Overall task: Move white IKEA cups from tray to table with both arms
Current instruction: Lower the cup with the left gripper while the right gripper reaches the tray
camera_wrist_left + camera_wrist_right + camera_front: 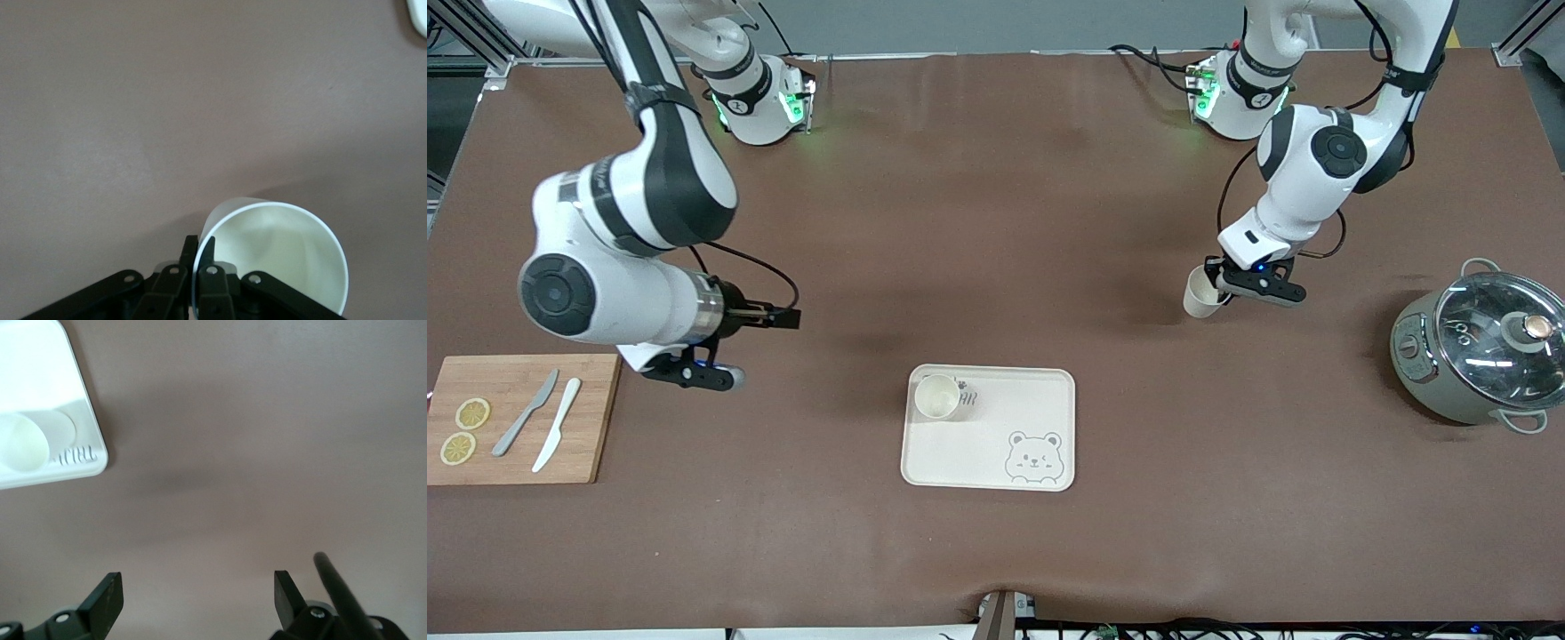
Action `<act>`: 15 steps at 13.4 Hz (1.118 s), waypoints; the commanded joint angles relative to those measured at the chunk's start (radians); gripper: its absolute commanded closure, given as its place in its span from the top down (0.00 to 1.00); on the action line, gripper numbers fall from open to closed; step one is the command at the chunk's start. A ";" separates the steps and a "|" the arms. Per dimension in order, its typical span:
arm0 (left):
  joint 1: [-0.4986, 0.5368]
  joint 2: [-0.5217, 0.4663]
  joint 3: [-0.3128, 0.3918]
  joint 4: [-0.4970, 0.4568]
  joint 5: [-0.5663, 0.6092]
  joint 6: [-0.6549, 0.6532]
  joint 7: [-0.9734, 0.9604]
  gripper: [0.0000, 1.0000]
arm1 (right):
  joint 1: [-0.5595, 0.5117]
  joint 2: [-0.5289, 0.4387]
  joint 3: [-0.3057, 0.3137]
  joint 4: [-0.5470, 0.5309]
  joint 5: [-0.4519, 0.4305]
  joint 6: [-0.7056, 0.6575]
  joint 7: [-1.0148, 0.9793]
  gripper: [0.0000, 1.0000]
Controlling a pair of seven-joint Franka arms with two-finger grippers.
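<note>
Left gripper (1218, 286) clamped on rim of a small cream-white tapered cup (1200, 295), tilted, over bare brown table (996, 222). Second matching cup (937, 396) upright in a corner of the beige bear-print tray (996, 462). Right gripper (197, 600) jaws wide, empty, over the table beside the tray.

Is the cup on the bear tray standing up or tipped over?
Standing up. The cup sits on the bear tray, round mouth facing up, showing its inside.

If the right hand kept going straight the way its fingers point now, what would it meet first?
Probably just the bare brown table. The open right hand holds nothing and points at bare surface; the tray with its cup lies off to one side.
</note>
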 commanded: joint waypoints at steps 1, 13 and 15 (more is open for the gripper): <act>0.034 0.002 0.001 -0.020 -0.031 0.024 0.077 0.00 | 0.041 0.025 -0.006 0.009 0.013 0.050 0.089 1.00; 0.034 0.131 -0.001 -0.022 -0.309 0.094 0.346 0.00 | 0.191 0.180 -0.007 0.024 -0.039 0.345 0.519 1.00; 0.031 0.142 -0.002 -0.022 -0.309 0.111 0.346 0.00 | 0.204 0.233 -0.007 0.067 -0.055 0.353 0.609 1.00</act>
